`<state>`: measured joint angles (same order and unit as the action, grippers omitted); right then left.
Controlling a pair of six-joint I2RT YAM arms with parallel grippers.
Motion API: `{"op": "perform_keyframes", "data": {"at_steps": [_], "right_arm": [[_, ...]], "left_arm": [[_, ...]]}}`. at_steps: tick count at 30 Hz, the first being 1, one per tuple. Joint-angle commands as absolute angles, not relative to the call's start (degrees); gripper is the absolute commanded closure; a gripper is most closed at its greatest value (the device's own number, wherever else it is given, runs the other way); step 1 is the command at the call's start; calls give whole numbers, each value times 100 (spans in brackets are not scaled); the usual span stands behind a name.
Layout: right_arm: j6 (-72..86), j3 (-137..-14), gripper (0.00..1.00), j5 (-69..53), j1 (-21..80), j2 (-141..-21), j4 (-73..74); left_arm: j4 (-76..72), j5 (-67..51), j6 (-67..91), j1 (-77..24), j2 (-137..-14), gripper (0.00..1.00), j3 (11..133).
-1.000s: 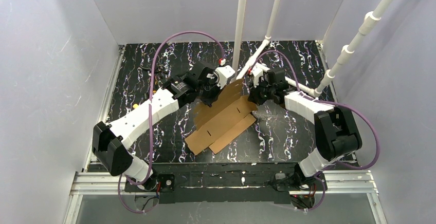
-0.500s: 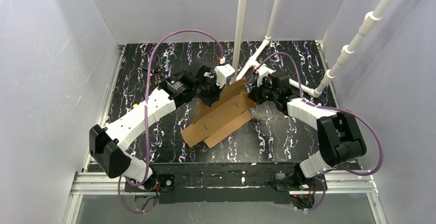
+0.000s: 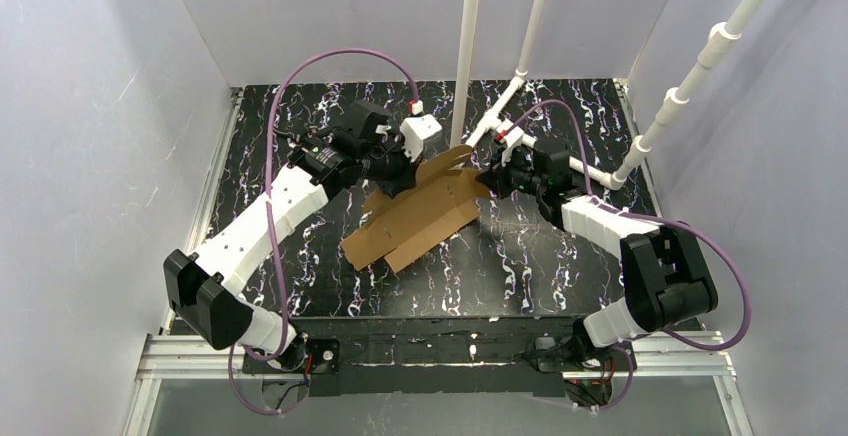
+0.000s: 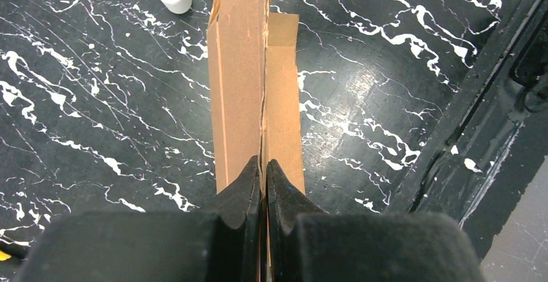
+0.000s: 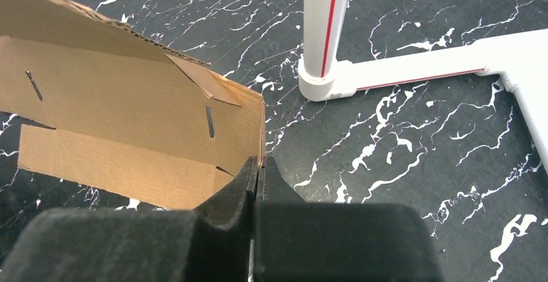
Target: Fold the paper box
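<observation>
Aluminium rail (image 3: 440,353) carries both arm bases at the near edge of the black, white-veined table (image 3: 560,276), well to the near side of the white pipe stand (image 3: 467,56), whose uprights rise from the table's far half. Between the rail and the stand is the paper box (image 3: 415,218), a brown cardboard sheet not yet folded into a box. It is set on a slant: its near end points away from the stand toward the left arm's side, and its far end comes up just beside the stand's feet. Short slits show in its panels. The far long panel is raised along a crease, and the near panels are held up off the table.

The left gripper (image 3: 398,171), just left of the stand's feet, is clenched on the box's raised edge. Its wrist view shows the cardboard pinched between the two black fingers (image 4: 245,185). The right gripper (image 3: 490,181), just on the near side of the stand's feet, is clamped on the box's end corner, with the cardboard's edge running down between its fingertips. Past that corner, one of the stand's low bars (image 5: 420,68) runs along the table, away from the box.
</observation>
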<state>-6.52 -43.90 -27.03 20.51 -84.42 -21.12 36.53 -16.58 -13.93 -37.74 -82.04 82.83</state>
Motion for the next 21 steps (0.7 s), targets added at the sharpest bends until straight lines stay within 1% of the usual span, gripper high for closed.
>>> {"op": "perform_keyframes", "data": {"at_steps": [1, 5, 13, 21], "right_arm": [[-863, -4233, 99, -3065, 2047, -8271, -2797], [-887, -4126, 99, -3178, 2016, -8221, -3044], [-655, -4064, 99, -3368, 1948, -8408, -4084], [-833, -3723, 99, -3793, 1890, -8422, -4465]], "left_arm": [[3736, -2273, -1579, -3729, -8024, 100, 8586], [3855, -2354, -1804, -3721, -8003, 100, 8726], [4006, -2281, -2411, -3726, -8004, 100, 8922], [4075, -2579, -2752, -3617, -8088, 100, 8909]]}}
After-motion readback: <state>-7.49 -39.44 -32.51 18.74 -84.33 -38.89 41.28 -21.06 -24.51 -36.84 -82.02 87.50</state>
